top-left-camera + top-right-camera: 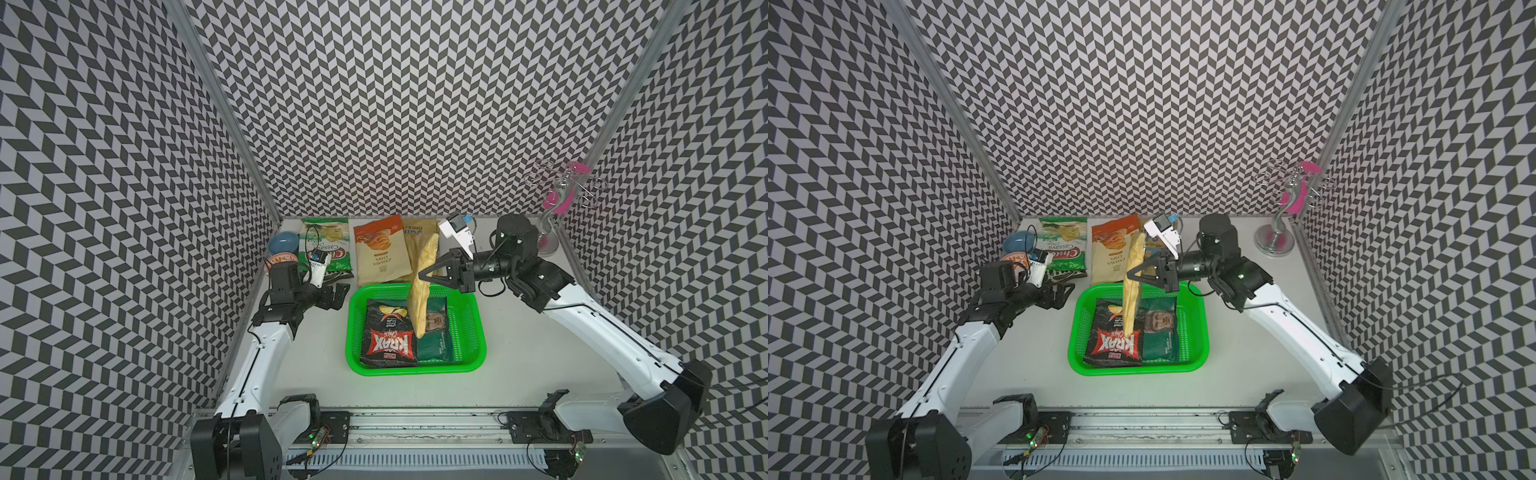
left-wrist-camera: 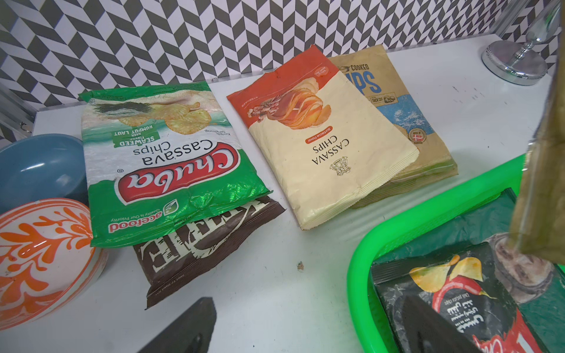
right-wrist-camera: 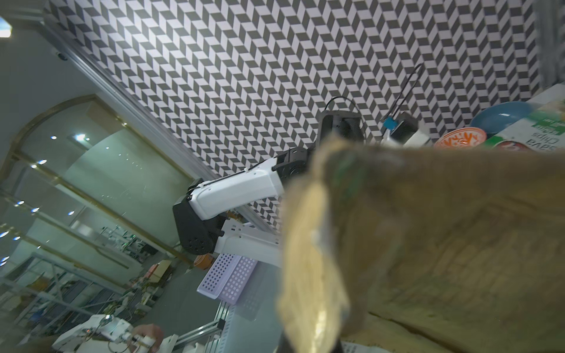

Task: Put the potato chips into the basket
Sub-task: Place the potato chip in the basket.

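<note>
The green basket (image 1: 415, 369) (image 2: 359, 290) sits mid-table with a black Krax bag (image 1: 388, 332) and a dark green bag (image 1: 434, 332) lying flat in it. My right gripper (image 1: 424, 275) (image 1: 1131, 276) is shut on a tan kraft chips bag (image 1: 420, 303) (image 3: 428, 244), which hangs edge-on above the basket's far half. Behind the basket lie a green-white Chuba bag (image 2: 165, 165), a brown Kettle bag (image 2: 201, 244) under it, a beige-orange cassava bag (image 2: 324, 146) and another tan kraft bag (image 2: 397, 101). My left gripper (image 1: 338, 291) (image 2: 305, 336) is open and empty, low beside the basket's far left corner.
A blue bowl (image 1: 283, 243) and an orange-patterned bowl (image 1: 282, 261) stand at the back left, close to my left wrist. A silver stand with pink parts (image 1: 550, 243) stands in the back right corner. Patterned walls close in three sides.
</note>
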Robot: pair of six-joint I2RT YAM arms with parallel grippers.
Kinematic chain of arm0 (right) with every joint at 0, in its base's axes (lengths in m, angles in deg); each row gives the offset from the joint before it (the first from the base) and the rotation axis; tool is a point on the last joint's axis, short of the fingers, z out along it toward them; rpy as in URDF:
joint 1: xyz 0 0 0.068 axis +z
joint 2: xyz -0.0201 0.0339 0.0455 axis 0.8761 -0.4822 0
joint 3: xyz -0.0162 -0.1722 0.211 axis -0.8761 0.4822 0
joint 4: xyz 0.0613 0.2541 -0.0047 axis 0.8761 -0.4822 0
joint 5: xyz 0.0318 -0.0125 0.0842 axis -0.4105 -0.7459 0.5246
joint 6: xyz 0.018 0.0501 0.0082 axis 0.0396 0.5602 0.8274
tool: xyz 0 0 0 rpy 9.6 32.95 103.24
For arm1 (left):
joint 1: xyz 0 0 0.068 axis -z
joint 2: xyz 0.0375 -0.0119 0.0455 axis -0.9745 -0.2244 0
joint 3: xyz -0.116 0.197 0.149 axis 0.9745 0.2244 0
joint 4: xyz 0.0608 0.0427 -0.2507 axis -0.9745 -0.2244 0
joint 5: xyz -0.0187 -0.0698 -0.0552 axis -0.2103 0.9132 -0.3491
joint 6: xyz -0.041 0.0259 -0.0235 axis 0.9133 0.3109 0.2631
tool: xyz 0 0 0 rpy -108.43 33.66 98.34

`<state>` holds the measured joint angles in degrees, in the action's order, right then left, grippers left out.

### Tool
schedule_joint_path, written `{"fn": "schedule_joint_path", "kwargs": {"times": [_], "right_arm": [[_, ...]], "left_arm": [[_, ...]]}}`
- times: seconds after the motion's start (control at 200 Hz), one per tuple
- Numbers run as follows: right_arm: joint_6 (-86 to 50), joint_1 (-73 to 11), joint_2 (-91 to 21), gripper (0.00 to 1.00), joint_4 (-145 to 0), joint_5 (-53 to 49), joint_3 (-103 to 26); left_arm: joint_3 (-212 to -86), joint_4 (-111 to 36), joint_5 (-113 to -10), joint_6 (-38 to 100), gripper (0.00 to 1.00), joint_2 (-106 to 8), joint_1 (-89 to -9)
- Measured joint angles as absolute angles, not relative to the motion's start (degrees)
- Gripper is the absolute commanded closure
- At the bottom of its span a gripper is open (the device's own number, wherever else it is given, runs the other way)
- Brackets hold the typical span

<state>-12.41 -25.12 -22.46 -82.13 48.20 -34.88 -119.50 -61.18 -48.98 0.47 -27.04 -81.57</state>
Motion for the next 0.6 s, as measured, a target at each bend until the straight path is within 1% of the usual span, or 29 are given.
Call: {"fn": "schedule_joint_path", "kwargs": {"times": [0.2,0.34,0.601], "right_arm": [[-12.3,-19.4,-23.1,1.0,-81.4,49.1,-33.0],[-12.2,-15.5,-25.5,1.0,-79.6,49.7,-32.9],[-13.1,-11.4,-29.4,1.0,-79.2,51.1,-32.9]], "left_arm": [[-119.5,-61.2,-49.0,0.4,0.01,-27.0,-81.6],[-119.5,-61.2,-49.0,0.4,0.01,-27.0,-81.6],[-119.5,-61.2,-49.0,0.4,0.01,-27.0,-81.6]]}}
